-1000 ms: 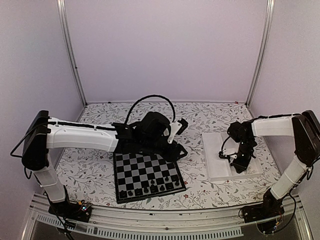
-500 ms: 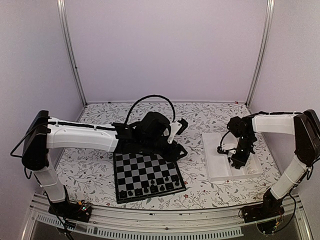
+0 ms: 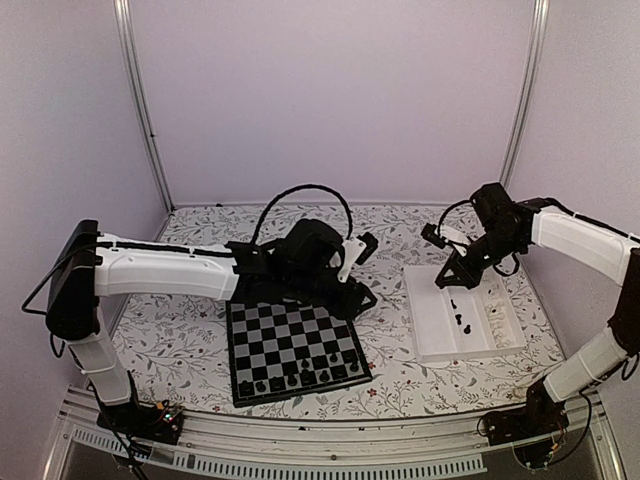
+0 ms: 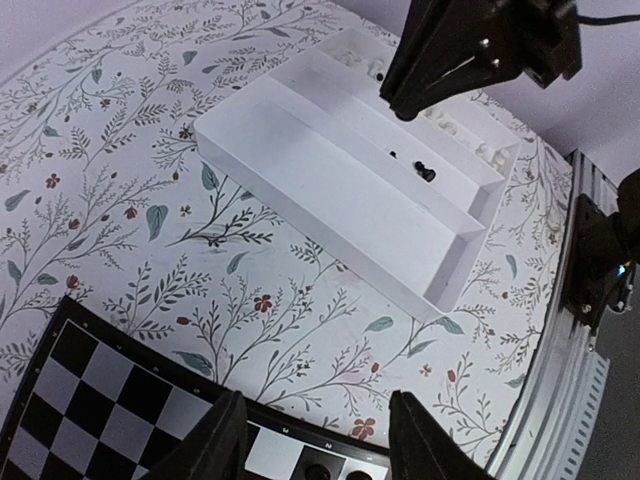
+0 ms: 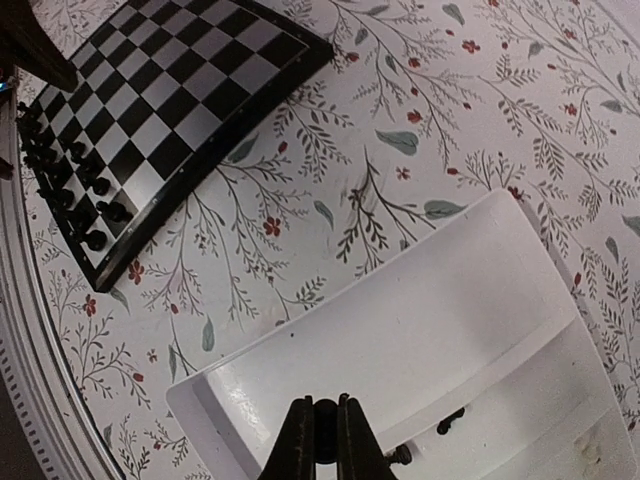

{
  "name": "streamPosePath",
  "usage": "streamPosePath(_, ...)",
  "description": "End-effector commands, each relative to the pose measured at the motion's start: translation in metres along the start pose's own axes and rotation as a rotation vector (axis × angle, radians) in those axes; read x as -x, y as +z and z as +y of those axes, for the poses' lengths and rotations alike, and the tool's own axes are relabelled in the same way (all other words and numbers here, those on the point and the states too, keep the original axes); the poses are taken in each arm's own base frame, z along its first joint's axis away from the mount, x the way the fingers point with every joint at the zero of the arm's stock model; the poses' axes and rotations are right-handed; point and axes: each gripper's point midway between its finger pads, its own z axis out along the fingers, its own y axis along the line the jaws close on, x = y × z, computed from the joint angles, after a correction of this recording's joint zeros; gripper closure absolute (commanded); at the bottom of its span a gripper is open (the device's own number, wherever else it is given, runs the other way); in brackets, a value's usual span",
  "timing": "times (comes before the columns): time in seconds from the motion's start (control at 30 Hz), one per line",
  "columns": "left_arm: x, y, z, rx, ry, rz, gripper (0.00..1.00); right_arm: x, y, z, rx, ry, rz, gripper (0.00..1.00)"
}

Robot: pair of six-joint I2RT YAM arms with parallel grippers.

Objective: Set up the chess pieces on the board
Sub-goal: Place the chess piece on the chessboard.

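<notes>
Carrying looks like the step in hand: the right gripper (image 3: 447, 281) hangs closed above the tray (image 3: 432, 330), so I judge one piece is meant for the board (image 3: 290, 340).

Top view: board lies approx. at 7 o'clock of the table (image 3: 170, 340), tray at 4 o'clock, well apart. Some chess pieces (image 3: 300, 379) stand along the board's 6 o'clock edge; a few lie in the tray. The left gripper (image 3: 352, 297) hovers over the board's 1 o'clock corner.

Left wrist view: its fingers (image 4: 225, 440) stand apart w/ nothing between, i.e. open, which the top view does not resolve.

Right wrist view: only here the grip shows: fingers pressed on a small dark thing, probably a black piece (image 5: 325, 412).

To do it well: keep the piece high over the tray wall, come in from the 4 o'clock side because the left arm crowds 1 o'clock, then descend straight on a free square w/o touching neighbours.
</notes>
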Motion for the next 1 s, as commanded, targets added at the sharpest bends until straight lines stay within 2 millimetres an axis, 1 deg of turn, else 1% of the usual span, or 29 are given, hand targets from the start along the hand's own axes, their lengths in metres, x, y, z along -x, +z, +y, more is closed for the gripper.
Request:
streamPosePath(0.0, 0.016, -0.009, 0.003, 0.059, 0.022, -0.03, 0.49, 0.067, -0.014, 0.042, 0.132, -0.197, -0.35, 0.94)
streamPosePath(0.07, 0.02, -0.015, 0.007, 0.084, 0.021, -0.039, 0.5, 0.075, -0.013, 0.055, 0.161, -0.264, -0.415, 0.94)
streamPosePath(0.17, 0.029, -0.028, 0.015, 0.137, 0.017, -0.065, 0.49, 0.087, -0.009, 0.066, 0.18, -0.352, -0.502, 0.94)
streamPosePath(0.2, 0.03, -0.031, 0.019, 0.156, 0.015, -0.07, 0.49, 0.088, -0.004, 0.071, 0.201, -0.364, -0.507, 0.94)
streamPosePath(0.23, 0.034, -0.036, 0.023, 0.174, 0.012, -0.08, 0.49, 0.093, -0.002, 0.076, 0.21, -0.384, -0.525, 0.94)
streamPosePath(0.4, 0.039, -0.057, 0.041, 0.257, -0.007, -0.106, 0.49, 0.109, 0.017, 0.109, 0.286, -0.478, -0.58, 0.94)
streamPosePath(0.5, 0.044, -0.069, 0.05, 0.296, -0.024, -0.131, 0.49, 0.117, 0.031, 0.118, 0.323, -0.486, -0.609, 0.94)
streamPosePath(0.53, 0.045, -0.073, 0.053, 0.306, -0.028, -0.141, 0.48, 0.123, 0.034, 0.12, 0.328, -0.49, -0.632, 0.94)
streamPosePath(0.6, 0.047, -0.081, 0.056, 0.322, -0.036, -0.155, 0.48, 0.125, 0.052, 0.122, 0.353, -0.456, -0.624, 0.94)
streamPosePath(0.73, 0.051, -0.097, 0.062, 0.351, -0.044, -0.185, 0.48, 0.13, 0.08, 0.132, 0.364, -0.446, -0.623, 0.94)
streamPosePath(0.83, 0.051, -0.11, 0.068, 0.377, -0.044, -0.202, 0.48, 0.134, 0.106, 0.135, 0.354, -0.429, -0.6, 0.94)
streamPosePath(0.87, 0.05, -0.114, 0.07, 0.383, -0.046, -0.207, 0.48, 0.137, 0.111, 0.137, 0.364, -0.423, -0.595, 0.94)
streamPosePath(0.9, 0.049, -0.117, 0.072, 0.389, -0.048, -0.211, 0.47, 0.134, 0.122, 0.138, 0.378, -0.403, -0.577, 0.94)
streamPosePath(0.97, 0.046, -0.123, 0.076, 0.398, -0.053, -0.216, 0.47, 0.133, 0.134, 0.141, 0.388, -0.386, -0.564, 0.94)
